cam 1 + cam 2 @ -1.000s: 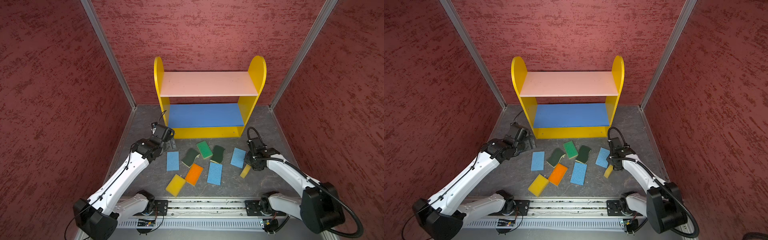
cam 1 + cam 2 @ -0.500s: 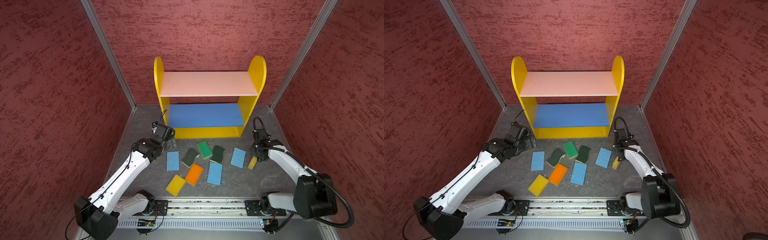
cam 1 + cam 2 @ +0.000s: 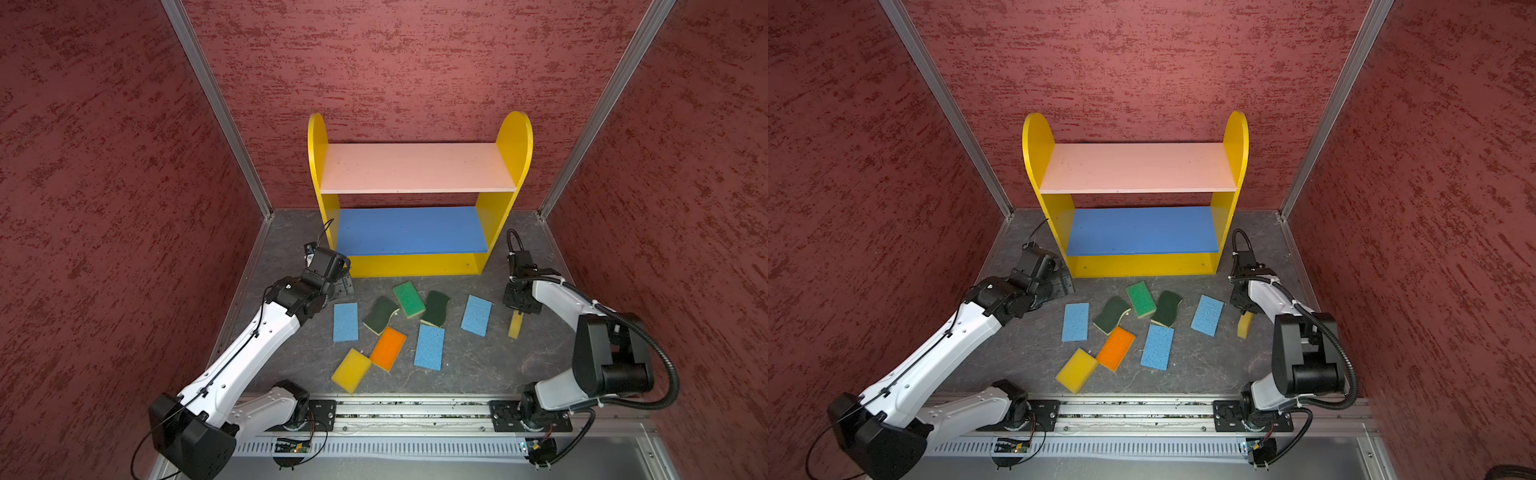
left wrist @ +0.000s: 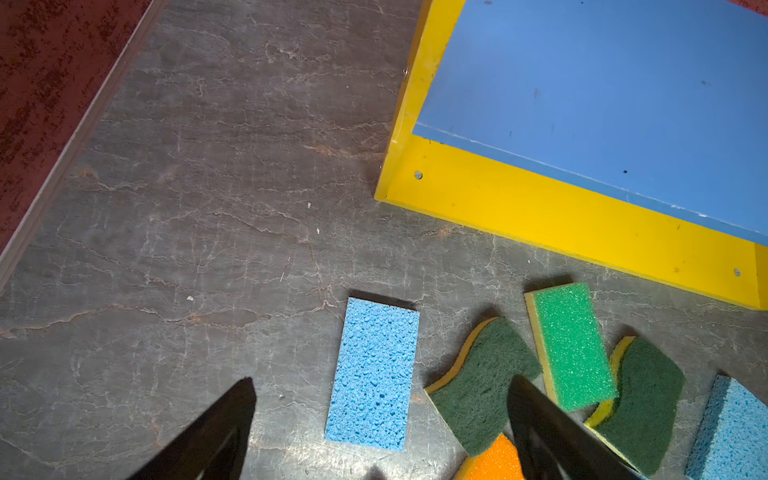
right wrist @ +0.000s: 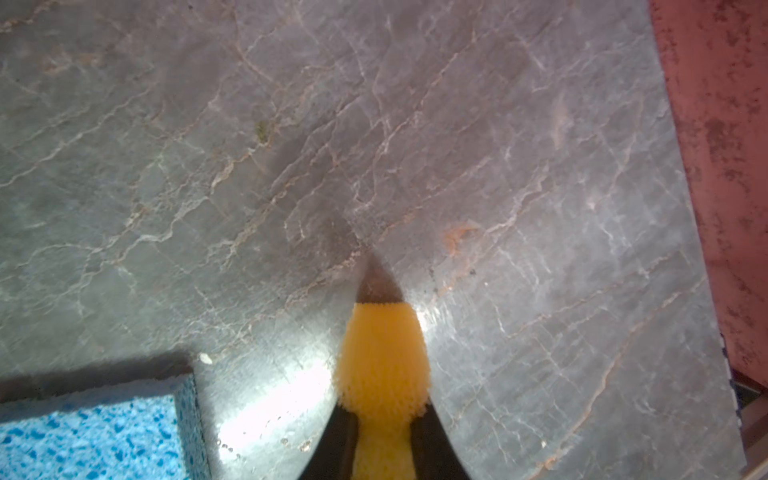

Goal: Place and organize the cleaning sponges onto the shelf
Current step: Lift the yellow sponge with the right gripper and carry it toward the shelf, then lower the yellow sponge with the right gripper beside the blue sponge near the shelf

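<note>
The shelf (image 3: 419, 166) stands at the back wall with its pink and blue boards bare. My right gripper (image 3: 518, 309) is shut on a yellow sponge (image 3: 515, 325), which hangs on edge close over the floor right of the pile; the right wrist view shows that yellow sponge (image 5: 382, 357) squeezed between the black fingers. Several sponges lie on the floor: blue (image 3: 345, 321), blue (image 3: 429, 347), blue (image 3: 476, 315), orange (image 3: 388, 348), yellow (image 3: 351, 370), green-topped (image 3: 409, 299) and two dark green scourers (image 3: 380, 314) (image 3: 435, 308). My left gripper (image 4: 380, 380) is open above the leftmost blue sponge (image 4: 374, 374).
Red walls (image 3: 124, 208) close the cell on three sides, and the right wall (image 5: 719, 166) is near my right gripper. The shelf's yellow base (image 4: 582, 220) lies just beyond the pile. A rail (image 3: 415, 415) runs along the front edge.
My right gripper has carried the yellow sponge to the right and slightly back, away from the blue sponge beside it. The left arm has hardly moved.
</note>
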`<state>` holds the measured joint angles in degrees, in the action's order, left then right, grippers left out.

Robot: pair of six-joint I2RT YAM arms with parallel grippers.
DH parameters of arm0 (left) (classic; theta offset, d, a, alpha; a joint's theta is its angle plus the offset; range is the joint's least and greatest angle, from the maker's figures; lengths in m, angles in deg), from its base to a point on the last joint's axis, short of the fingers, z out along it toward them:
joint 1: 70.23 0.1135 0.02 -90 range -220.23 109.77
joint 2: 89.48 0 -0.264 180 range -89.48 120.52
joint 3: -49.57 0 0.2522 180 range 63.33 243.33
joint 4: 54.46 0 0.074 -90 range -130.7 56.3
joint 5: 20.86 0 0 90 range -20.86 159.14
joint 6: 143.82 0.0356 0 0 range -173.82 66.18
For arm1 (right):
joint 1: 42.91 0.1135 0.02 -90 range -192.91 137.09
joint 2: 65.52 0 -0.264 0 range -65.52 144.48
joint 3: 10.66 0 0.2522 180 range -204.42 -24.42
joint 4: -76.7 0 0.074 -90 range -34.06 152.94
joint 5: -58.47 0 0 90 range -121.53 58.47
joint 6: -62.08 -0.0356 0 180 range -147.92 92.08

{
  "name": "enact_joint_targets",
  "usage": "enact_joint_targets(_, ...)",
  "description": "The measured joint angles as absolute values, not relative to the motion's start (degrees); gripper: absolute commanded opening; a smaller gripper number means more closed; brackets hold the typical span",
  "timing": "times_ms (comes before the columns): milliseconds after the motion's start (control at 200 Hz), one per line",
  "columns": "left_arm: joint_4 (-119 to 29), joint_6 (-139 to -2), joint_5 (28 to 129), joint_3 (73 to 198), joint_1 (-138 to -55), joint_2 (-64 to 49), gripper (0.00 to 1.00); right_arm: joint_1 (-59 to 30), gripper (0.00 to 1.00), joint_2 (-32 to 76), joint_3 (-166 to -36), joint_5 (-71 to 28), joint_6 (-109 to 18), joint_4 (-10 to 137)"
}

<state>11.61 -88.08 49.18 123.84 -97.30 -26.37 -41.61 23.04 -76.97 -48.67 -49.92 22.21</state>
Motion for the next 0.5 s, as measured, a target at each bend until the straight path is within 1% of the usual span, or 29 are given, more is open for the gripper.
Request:
enact_joint_targets(60, 11.5, -88.1, 49.2, 123.8, -97.3, -26.4, 0.95, -41.6, 0.23, 23.7, -77.0, -48.7, -49.9, 23.0)
enact_joint_targets(165, 11.5, -88.1, 49.2, 123.8, -97.3, -26.4, 0.95, -41.6, 0.34, 24.4, -77.3, -48.4, -50.0, 23.7)
enact_joint_targets(346, 11.7, -88.1, 48.9, 123.8, -97.3, -26.4, 0.95, -41.7, 0.43, 26.1, -78.4, -48.3, -51.1, 24.0)
enact_joint_targets(501, 12.1, -88.1, 48.4, 123.8, -97.3, -26.4, 0.95, -41.7, 0.45, 25.9, -78.9, -48.2, -51.5, 23.7)
